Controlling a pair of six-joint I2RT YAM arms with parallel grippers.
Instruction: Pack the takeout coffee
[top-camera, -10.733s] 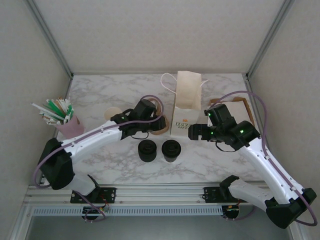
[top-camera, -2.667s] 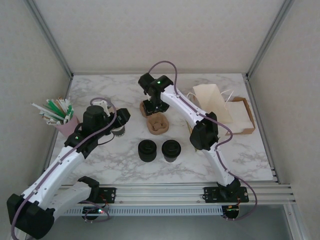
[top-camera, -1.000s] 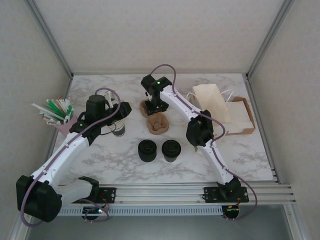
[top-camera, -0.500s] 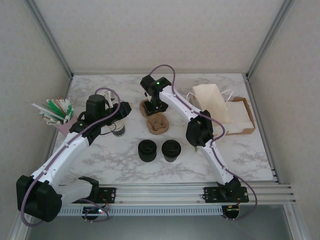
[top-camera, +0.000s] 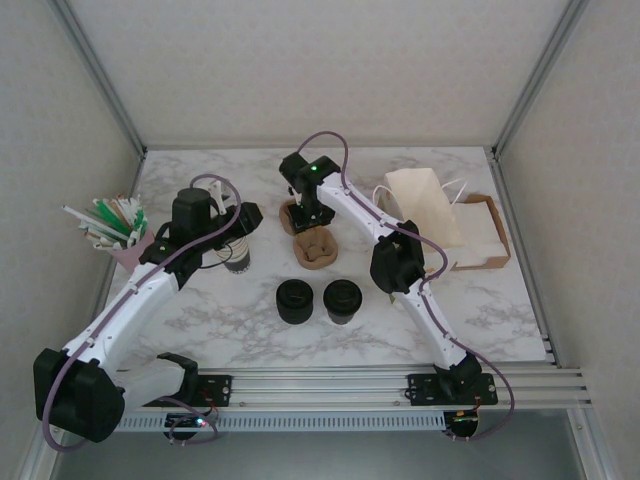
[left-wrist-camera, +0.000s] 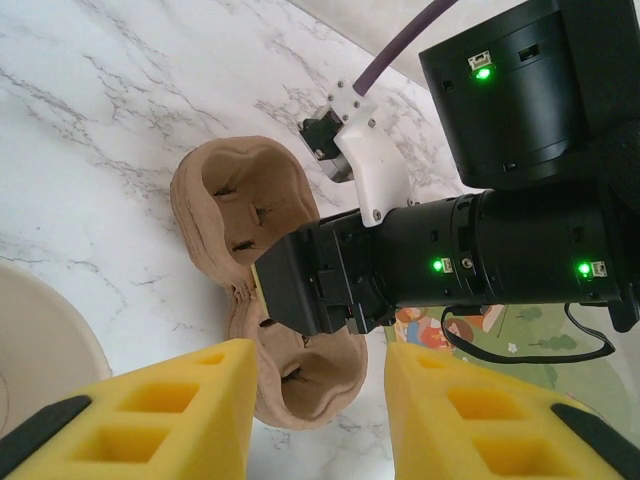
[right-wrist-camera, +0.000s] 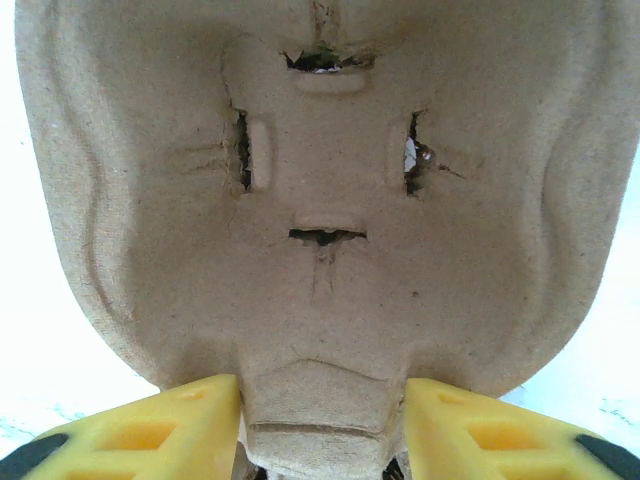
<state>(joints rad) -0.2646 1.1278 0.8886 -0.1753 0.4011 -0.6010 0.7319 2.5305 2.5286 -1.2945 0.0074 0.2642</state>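
Okay, the coffee cup (top-camera: 342, 299) stands upright near the front of the tabletop (top-camera: 490, 310). It's dark-walled with a round black lid on top, and it's well apart from both claws. Just to its left sits a squat stack of lids (top-camera: 295, 300), close beside it. Over to the left claw (top-camera: 243, 222): fingers apart, nothing between them, hovering by a stack of cups (top-camera: 237, 260) with a cream rim. The right claw (right-wrist-camera: 322, 425) is down on the brown cup carrier (right-wrist-camera: 320, 200), yellow fingers pressed against either side of its middle ridge. The tabletop is marble, white with grey veins. A paper bag (top-camera: 425, 200) stands upright at the right, beside a brown tray (top-camera: 490, 240). A pink cup of straws (top-camera: 125, 240) sits far left. Pale walls (top-camera: 300, 70) close in three sides, and a metal rail (top-camera: 330, 385) runs along the near edge.
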